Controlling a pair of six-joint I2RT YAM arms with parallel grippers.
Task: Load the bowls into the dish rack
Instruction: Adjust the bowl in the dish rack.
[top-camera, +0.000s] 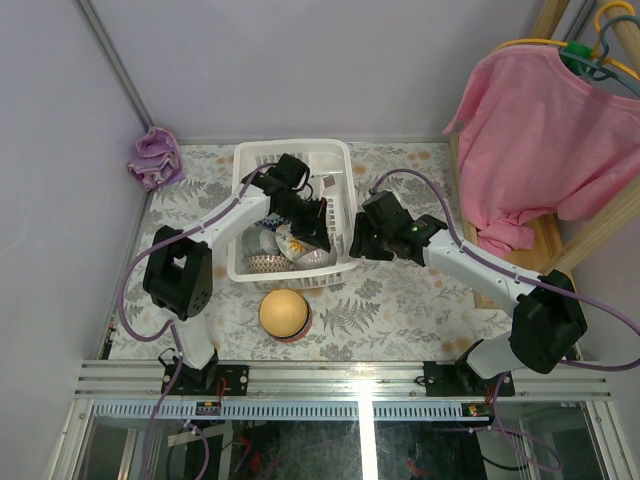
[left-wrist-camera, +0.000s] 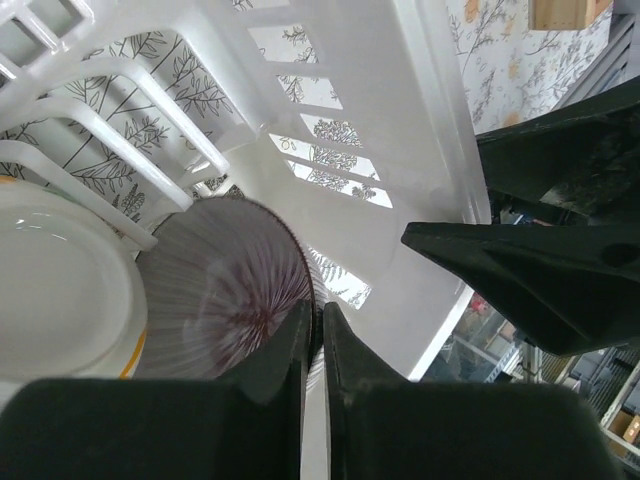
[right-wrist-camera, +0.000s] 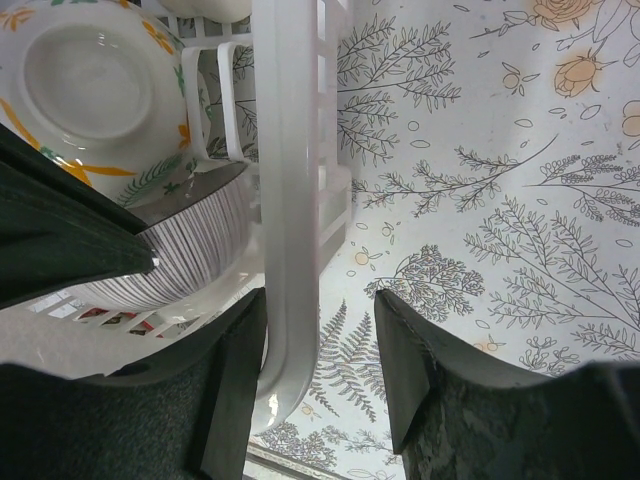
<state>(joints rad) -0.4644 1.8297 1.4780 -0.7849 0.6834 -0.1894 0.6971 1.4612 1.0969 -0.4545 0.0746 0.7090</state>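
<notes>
Two tools at dish rack (right-wrist-camera: 285, 150): left tool (left-wrist-camera: 315, 310) inside it, clenched on striped bowl (left-wrist-camera: 230, 300) rim; right tool (right-wrist-camera: 320, 295) released, straddling its right wall.

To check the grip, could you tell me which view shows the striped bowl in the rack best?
Left wrist: the striped bowl is in the lower middle, rim pinched by the shut left gripper. Right wrist shows only its outer wall; top view partly hides it under the gripper.
</notes>
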